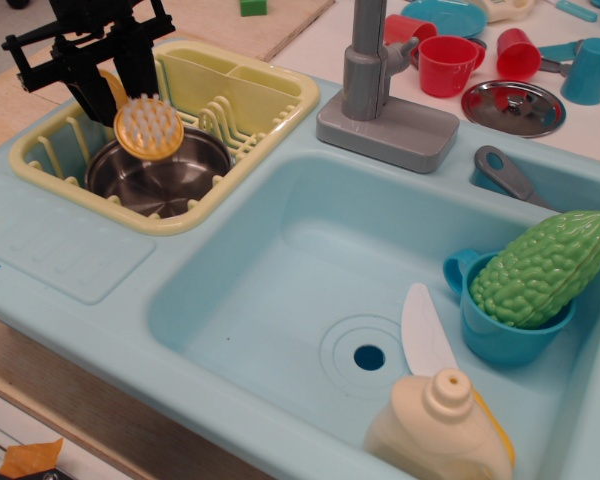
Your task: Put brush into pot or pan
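Note:
The orange-yellow brush (pixel 148 127) with white bristles hangs in the air over the steel pot (pixel 165 180), its round head facing me. My black gripper (pixel 110 82) is shut on the brush's handle, above and behind the pot's left part. The pot sits inside the pale yellow dish rack (pixel 250 95) at the left of the toy sink unit. The handle is mostly hidden by the fingers.
A grey tap (pixel 380 90) stands behind the light-blue basin (pixel 280 290). In the basin are a white-bladed toy knife, a cream bottle (pixel 445 430) and a blue cup (pixel 500 335) holding a green bitter gourd (pixel 540 265). A steel lid (pixel 513 106) and red cups (pixel 448 65) sit behind.

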{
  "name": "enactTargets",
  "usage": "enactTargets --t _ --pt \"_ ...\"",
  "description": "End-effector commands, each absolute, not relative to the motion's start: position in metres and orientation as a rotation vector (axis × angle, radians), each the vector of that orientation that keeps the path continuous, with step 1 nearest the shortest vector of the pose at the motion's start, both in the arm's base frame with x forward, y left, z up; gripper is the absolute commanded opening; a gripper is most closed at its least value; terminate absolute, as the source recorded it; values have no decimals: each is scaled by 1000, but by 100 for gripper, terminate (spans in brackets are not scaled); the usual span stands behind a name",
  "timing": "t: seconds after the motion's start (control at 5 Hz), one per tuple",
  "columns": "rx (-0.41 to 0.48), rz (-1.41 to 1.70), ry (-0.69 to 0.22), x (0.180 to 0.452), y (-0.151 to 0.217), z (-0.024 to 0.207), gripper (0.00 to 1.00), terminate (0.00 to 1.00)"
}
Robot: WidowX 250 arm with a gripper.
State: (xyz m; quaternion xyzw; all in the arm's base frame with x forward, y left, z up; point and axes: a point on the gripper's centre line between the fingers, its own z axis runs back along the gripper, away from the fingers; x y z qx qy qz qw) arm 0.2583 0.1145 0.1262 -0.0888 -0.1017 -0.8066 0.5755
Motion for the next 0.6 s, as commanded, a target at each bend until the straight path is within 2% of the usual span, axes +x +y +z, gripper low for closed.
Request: enactTargets --t 0.0,0.2,0.4 --pt "-186 -1940 -249 266 113 134 100 0" --pt "-186 -1940 -249 266 113 134 100 0" --pt "-186 -1940 -249 266 113 134 100 100"
